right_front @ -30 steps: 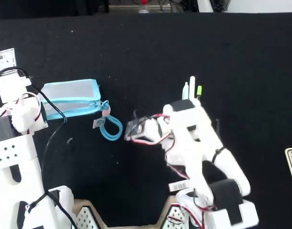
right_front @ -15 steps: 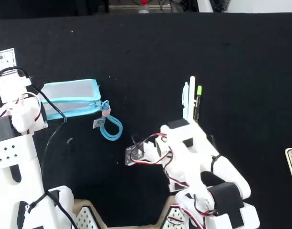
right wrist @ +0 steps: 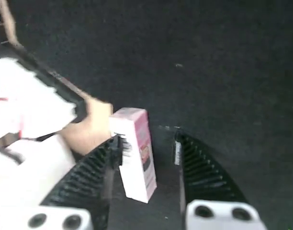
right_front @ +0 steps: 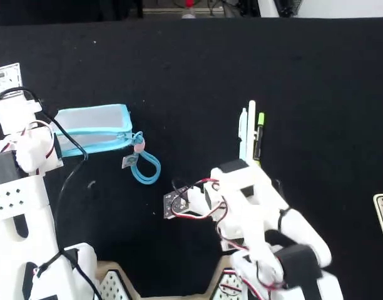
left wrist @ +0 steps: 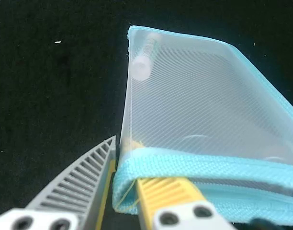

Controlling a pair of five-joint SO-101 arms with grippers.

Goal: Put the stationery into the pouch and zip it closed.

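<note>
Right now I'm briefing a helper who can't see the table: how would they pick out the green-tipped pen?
On the black table, three pens lie side by side just beyond the right arm. The green-tipped pen is the one farthest from the blue-trimmed pouch, dark-bodied where its neighbours are white.

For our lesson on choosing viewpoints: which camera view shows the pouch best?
The left wrist view: the pouch is close, with its clear ribbed wall, blue zip edge and a white item inside all plain. The high view shows the pouch small, with one end behind the left arm.
</note>
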